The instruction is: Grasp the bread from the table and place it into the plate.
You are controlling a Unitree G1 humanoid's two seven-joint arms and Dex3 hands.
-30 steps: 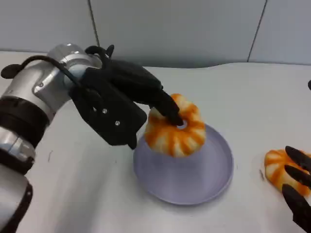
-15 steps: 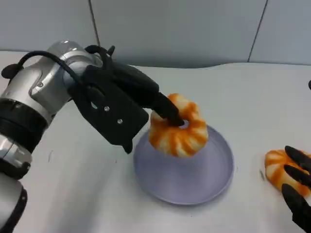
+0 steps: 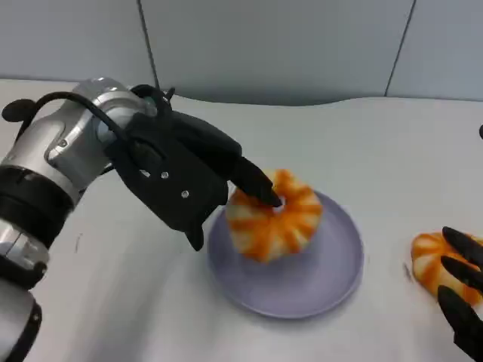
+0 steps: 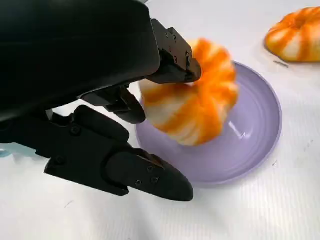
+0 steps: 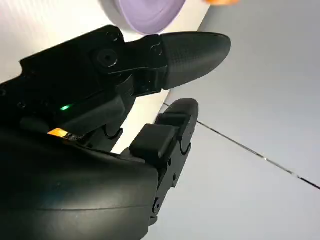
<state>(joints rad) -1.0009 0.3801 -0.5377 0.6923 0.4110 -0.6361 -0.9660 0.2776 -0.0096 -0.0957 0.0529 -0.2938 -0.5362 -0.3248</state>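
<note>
With the left hand [image 3: 189, 177], pinching the bread [image 3: 275, 219] at its centre hollow, fingers spread wide on the loaf and the silver forearm reaching in from the near left. Lowering it: against the head view of a second ago, sitting noticeably deeper now, down from a raised position over the far-left rim to low over the floor of the plate [image 3: 332, 290]. Drifting slightly toward the plate's middle as well. Judging from the left wrist view, still in the air above the lilac surface, tilted a little and leaning toward the side of the hand. Meaning, for the task, being close to finishing the placing step: only setting it down, letting go and drawing the fingers clear of the hollow without dragging the loaf back over the rim.

With the right hand [image 3: 462, 298], holding nothing, fingers spread apart at the near right edge of the table [image 3: 392, 143], just beside a second bread [image 3: 424, 260]; not moving across the three head pictures, and likely waiting its turn.
</note>
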